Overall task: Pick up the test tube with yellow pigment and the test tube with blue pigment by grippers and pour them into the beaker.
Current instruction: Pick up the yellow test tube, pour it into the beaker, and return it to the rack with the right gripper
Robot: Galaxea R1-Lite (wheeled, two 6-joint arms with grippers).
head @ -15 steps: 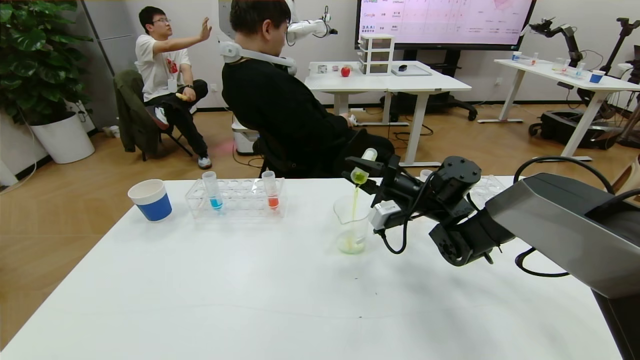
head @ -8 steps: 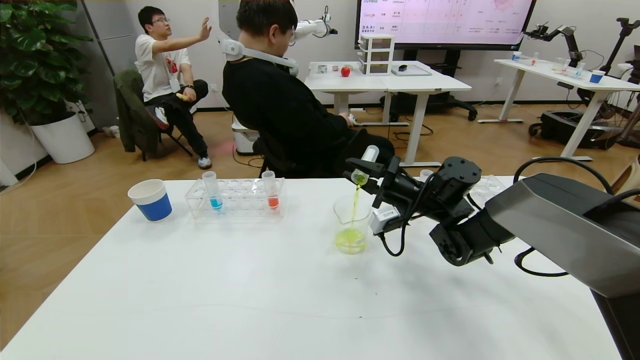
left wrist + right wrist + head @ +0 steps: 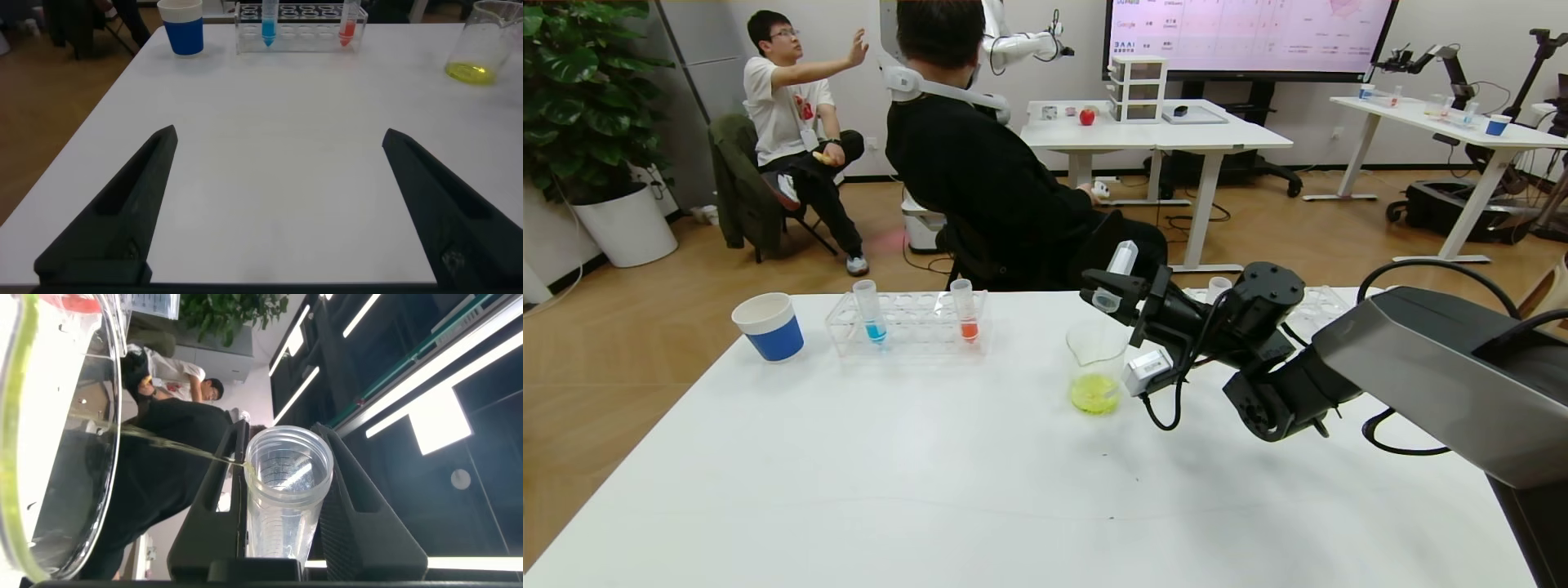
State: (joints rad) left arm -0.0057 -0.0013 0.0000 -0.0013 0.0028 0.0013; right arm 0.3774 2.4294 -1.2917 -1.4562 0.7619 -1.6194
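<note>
Pouring of the yellow liquid has just finished: half a second ago a thin yellow-green stream ran from the tipped tube into the beaker (image 3: 1096, 366), and in the head view that stream is now gone. The test tube with yellow pigment (image 3: 1116, 273) looks clear and emptied, its mouth tilted down over the beaker's rim, clamped in the right hand (image 3: 1112, 292). The right wrist view shows the tube (image 3: 286, 498) gripped between the two black fingers, with only a last fine thread trailing from its lip toward the glass wall. A pool of yellow-green sits at the beaker's bottom on the white surface (image 3: 931, 474).

So the first half of the task appears done. The test tube with blue pigment (image 3: 870, 312) stands untouched in the clear rack (image 3: 907, 327), well to the left of the beaker, beside a tube of orange-red liquid (image 3: 965, 310). The left hand (image 3: 278, 212) hovers low over the near part of the surface, fingers spread wide and holding nothing. It seems the likely one to fetch the blue tube next.
</note>
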